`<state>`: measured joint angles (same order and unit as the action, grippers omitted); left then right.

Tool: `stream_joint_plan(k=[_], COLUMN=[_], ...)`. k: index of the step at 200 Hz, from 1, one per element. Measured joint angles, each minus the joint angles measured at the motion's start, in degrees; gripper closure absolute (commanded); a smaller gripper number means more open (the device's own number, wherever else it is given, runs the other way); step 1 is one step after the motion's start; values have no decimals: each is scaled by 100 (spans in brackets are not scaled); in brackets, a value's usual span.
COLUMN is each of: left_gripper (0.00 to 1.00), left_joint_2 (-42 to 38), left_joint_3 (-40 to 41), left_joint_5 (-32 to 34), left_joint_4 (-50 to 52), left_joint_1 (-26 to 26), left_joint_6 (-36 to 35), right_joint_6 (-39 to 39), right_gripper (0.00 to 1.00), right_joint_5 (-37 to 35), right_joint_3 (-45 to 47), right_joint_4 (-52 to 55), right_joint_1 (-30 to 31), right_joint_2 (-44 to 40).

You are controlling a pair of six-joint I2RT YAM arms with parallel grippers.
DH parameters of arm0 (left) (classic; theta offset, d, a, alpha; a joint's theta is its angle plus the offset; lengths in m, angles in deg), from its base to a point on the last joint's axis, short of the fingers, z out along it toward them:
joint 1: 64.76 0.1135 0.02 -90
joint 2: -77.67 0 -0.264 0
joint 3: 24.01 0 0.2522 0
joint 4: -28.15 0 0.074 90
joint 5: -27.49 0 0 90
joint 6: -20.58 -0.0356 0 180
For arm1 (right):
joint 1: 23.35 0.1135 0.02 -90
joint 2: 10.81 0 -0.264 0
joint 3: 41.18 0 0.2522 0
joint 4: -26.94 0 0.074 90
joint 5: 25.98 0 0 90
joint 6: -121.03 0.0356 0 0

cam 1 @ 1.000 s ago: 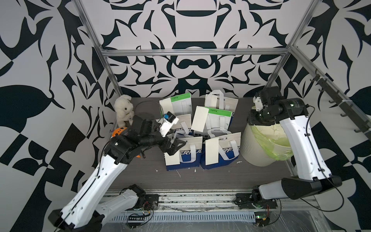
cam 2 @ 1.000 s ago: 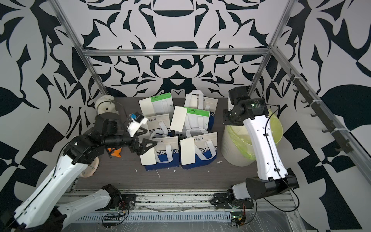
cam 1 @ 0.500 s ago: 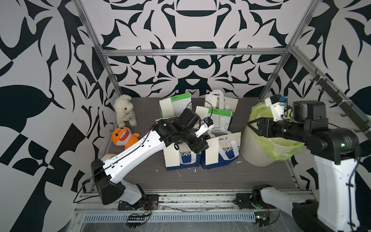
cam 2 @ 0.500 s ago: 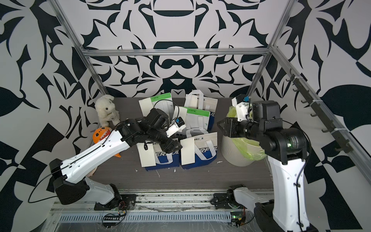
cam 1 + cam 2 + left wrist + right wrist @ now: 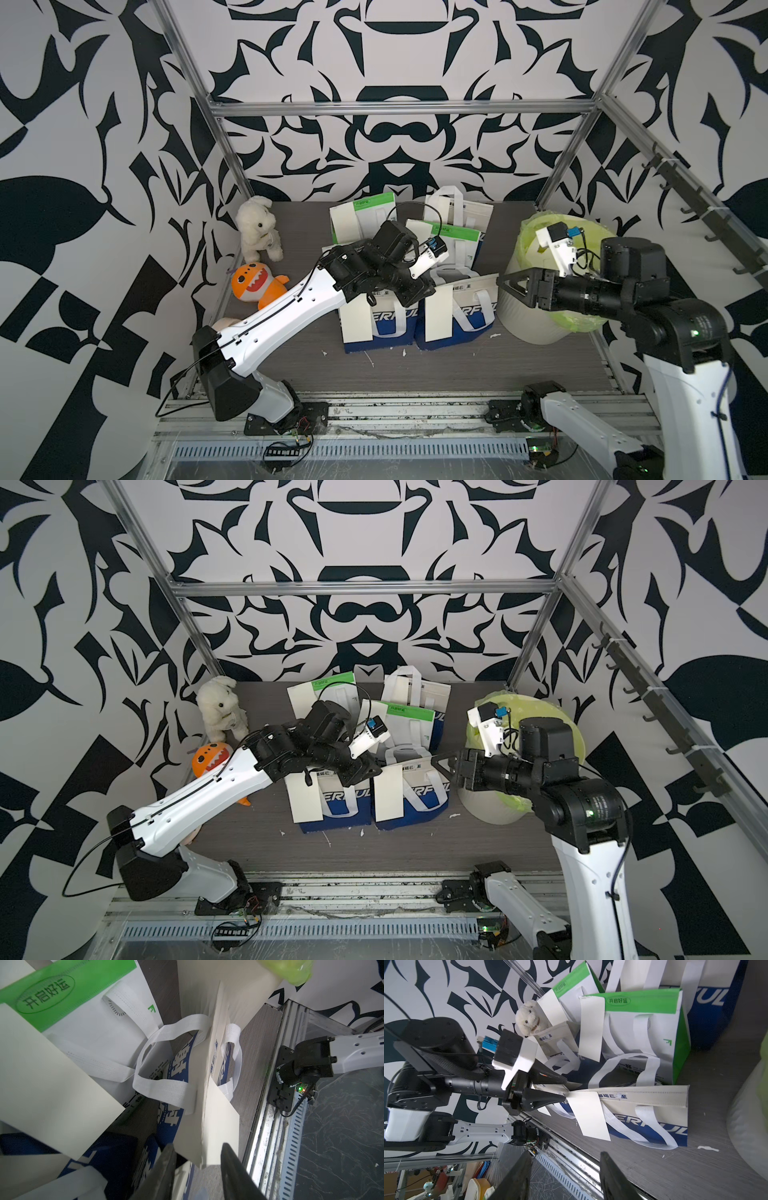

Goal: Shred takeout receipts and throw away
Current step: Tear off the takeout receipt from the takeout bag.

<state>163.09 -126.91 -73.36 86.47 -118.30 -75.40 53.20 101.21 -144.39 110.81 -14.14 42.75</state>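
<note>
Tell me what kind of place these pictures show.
Probably a robot test cell: an aluminium frame with patterned panels, robot arms bolted to a rail, and staged props such as takeout bags and plush toys.

My left arm (image 5: 291, 307) stretches low from the worktop's front-left corner toward its middle, and my left fingers (image 5: 164, 1167) stand partly apart. My right arm (image 5: 681, 332) rises at the front-right corner, elbow high, forearm level and aimed toward the left edge. My right fingers (image 5: 612, 1178) stand apart too.
</note>
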Motion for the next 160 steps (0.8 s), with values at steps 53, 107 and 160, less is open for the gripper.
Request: stream_joint_plan(k=[53, 107, 160], left_gripper=[100, 100, 100], left_joint_2=[328, 234, -656], left_joint_3=[-35, 146, 1248], left_joint_5=[-142, -315, -765], left_joint_4=[24, -122, -931], left_joint_1=[0, 42, 227], left_joint_6=[-74, -199, -173], right_joint_6=[240, 350, 496], right_gripper=[39, 38, 44], right_joint_5=[-81, -1023, -1438], right_joint_3=[595, 1086, 2063], right_joint_4=[-271, -601, -1784], right_joint_1=[153, 1539, 2190], right_joint_2=[-83, 133, 527])
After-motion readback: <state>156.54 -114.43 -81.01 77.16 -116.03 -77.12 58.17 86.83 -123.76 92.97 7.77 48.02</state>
